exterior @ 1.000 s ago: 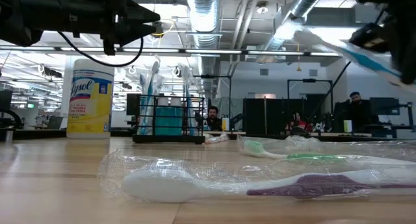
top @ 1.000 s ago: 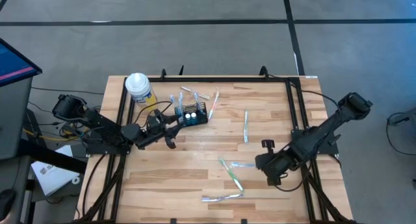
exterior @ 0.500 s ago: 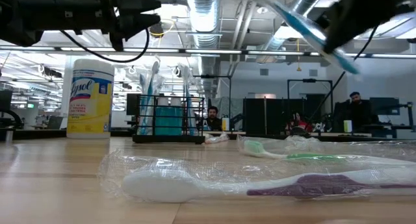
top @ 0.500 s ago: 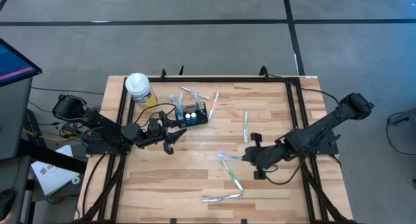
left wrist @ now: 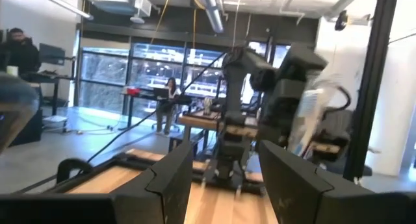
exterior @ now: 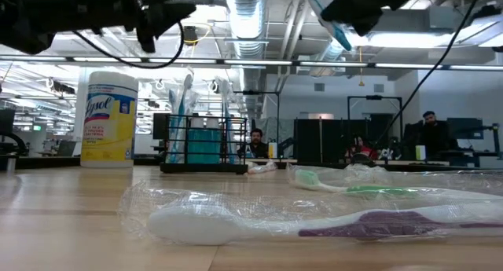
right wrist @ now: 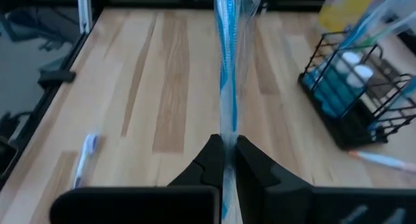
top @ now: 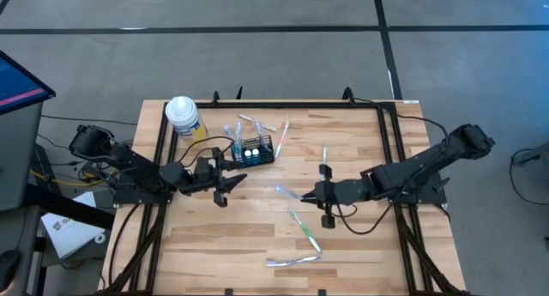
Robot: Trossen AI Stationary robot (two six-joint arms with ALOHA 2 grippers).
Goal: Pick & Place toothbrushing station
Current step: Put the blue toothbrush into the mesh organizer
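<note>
The toothbrushing station, a black wire-mesh caddy (top: 254, 148), stands on its base at the table's far middle with brushes upright in it; it also shows in the low view (exterior: 204, 144) and the right wrist view (right wrist: 351, 94). My right gripper (top: 305, 196) hovers mid-table, right of and nearer than the caddy, shut on a wrapped blue toothbrush (right wrist: 227, 68). My left gripper (top: 230, 182) hangs open in the air just near-left of the caddy; nothing is between its fingers (left wrist: 172, 178). My right gripper pinches the wrapped blue toothbrush between its two fingers (right wrist: 211, 160), on the handle (right wrist: 225, 138). The brush runs on past the fingertips in line with the fingers, toward the table's left (top: 281, 191). It is lifted clear of the table (exterior: 326, 20).
A yellow canister with a white lid (top: 184, 116) stands far left of the caddy. Wrapped toothbrushes lie loose on the table: one right of the caddy (top: 324, 166), two near the front (top: 304, 230) (top: 292, 262), others behind the caddy (top: 262, 124).
My right gripper has carried the blue toothbrush up and toward the table's left, closer to the caddy, and has tipped up from pointing steeply down to a shallower slant. My left gripper has moved a little toward the table's near side while its wrist turned.
</note>
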